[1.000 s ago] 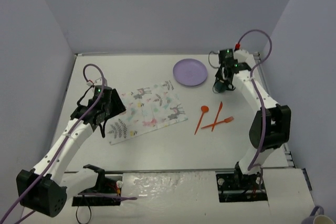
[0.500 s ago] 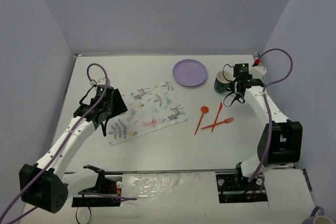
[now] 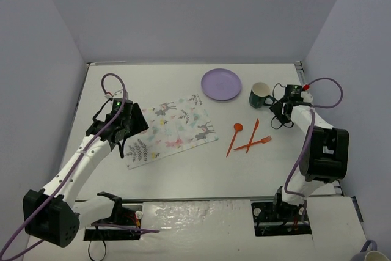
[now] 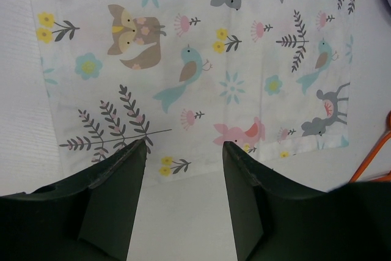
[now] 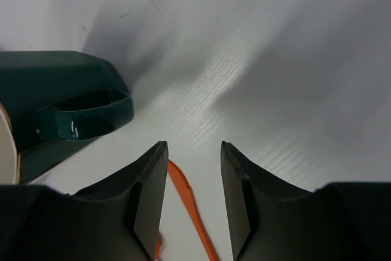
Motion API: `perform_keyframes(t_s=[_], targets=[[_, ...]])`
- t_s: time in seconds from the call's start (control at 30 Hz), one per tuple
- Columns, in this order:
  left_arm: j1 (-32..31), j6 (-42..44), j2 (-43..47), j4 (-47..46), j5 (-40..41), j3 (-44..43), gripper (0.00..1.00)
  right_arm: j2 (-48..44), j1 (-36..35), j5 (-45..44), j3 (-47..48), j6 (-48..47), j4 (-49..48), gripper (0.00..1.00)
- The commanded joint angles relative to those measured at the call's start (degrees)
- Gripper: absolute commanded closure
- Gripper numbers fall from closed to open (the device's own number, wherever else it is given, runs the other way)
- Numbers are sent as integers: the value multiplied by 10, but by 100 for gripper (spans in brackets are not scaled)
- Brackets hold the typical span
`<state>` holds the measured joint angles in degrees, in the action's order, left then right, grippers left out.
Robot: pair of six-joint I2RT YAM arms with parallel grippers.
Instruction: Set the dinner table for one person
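Right tool (image 5: pixel 191 148) gaped empty; mug (image 5: pixel 55 84) at its 10 o'clock (handle (image 5: pixel 85 123) nearest). Best squared on handle. Left tool (image 4: pixel 183 145) open too.

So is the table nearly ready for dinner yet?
Barely started. The placemat lies flat on the dinner table. The left pincer and right pincer are open and empty. The plate, mug and orange cutlery aren't on the mat yet.

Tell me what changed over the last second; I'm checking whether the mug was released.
The right gripper, open, drew away rightward from the mug, leaving it standing free beside the plate. The left gripper barely shifted; placemat and orange cutlery stayed put.
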<state>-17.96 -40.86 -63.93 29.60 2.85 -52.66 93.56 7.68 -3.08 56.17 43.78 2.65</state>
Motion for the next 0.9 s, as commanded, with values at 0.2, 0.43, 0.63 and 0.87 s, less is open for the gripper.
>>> perform_keyframes(t_s=[0.2, 0.43, 0.63, 0.87], targets=[[-2, 9, -12, -36, 7, -11, 50, -27, 57, 139, -103, 85, -174, 66], [-2, 9, -17, -39, 10, -11, 51, -49, 57, 162, -94, 68, -204, 64], [-2, 9, -16, -41, 11, -9, 51, -69, 52, 192, -53, 57, -205, 62], [-2, 3, -25, -52, 0, -9, 51, -43, 32, 195, 7, 65, -187, 60]])
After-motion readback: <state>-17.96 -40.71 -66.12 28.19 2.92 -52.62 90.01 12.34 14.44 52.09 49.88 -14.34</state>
